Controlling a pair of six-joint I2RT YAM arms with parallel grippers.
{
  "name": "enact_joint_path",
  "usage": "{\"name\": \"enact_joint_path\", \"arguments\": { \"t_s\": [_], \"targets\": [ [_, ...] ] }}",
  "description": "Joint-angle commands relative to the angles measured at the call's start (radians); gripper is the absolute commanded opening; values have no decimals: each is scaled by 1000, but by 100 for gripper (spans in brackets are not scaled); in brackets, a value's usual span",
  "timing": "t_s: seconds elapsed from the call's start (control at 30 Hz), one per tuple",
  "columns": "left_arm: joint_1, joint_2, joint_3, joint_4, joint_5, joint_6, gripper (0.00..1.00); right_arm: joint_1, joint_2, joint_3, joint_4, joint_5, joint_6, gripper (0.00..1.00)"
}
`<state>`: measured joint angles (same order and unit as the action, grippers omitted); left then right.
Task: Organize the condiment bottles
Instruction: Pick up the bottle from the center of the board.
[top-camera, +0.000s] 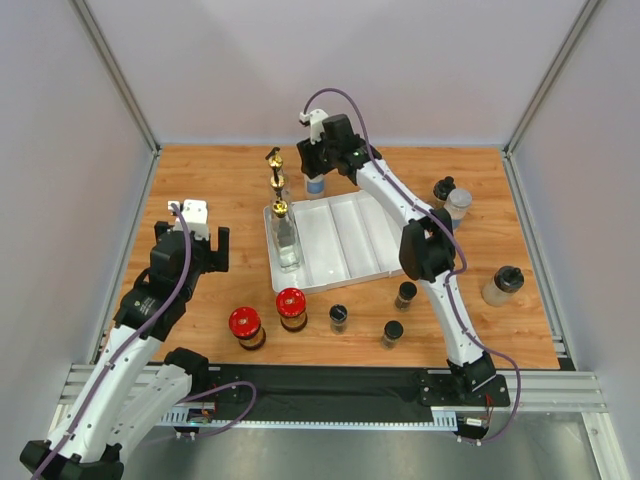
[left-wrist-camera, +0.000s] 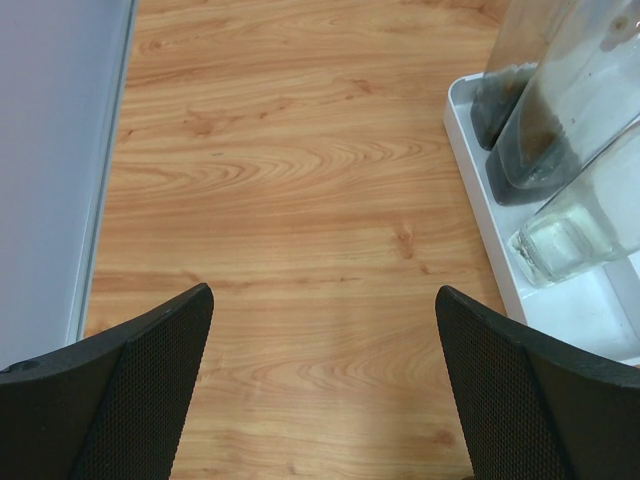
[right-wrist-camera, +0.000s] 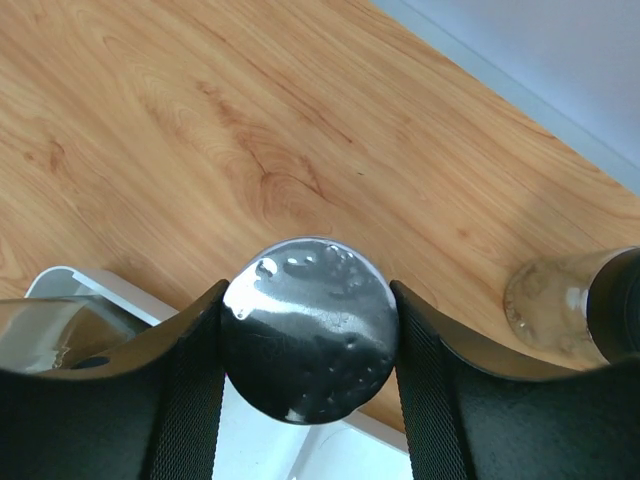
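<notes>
**Silver-lidded jar (right-wrist-camera: 305, 350) pinched at the far edge of the white tray (top-camera: 350, 240)**

The right hand (right-wrist-camera: 305, 290) grips the jar's lid from both sides. The left hand (left-wrist-camera: 322, 295) is spread wide above the bare wooden counter (left-wrist-camera: 300, 150), left of the tray. In the tray's left slot stand tall bottles (top-camera: 285, 240).

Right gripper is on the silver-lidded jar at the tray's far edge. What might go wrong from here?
1. The right gripper pinches only the smooth round lid of the silver-lidded jar, so the jar may slip or swing once lifted.
2. The tall gold-spouted bottles stand close beside it in the left compartment of the tray; a sideways move could topple them.
</notes>
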<state>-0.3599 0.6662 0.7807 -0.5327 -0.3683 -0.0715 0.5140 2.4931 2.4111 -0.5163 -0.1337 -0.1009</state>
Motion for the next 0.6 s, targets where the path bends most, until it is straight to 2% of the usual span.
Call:
{"name": "enact_joint_path", "arguments": {
  "t_s": [0.0, 0.1, 0.2, 0.57],
  "targets": [
    [-4, -2, -3, 30, -6, 21, 100, -2, -49, 31, 47, -32, -46, 20],
    [-4, -2, -3, 30, -6, 21, 100, -8, -106, 11, 59, -53, -63, 6],
    [-4, -5, -3, 30, -3, 19, 100, -20, -160, 14, 41, -96, -75, 0],
    [-4, -14, -1, 30, 3, 18, 100, -48, -359, -110, -21, -299, -126, 0]
  ]
}}
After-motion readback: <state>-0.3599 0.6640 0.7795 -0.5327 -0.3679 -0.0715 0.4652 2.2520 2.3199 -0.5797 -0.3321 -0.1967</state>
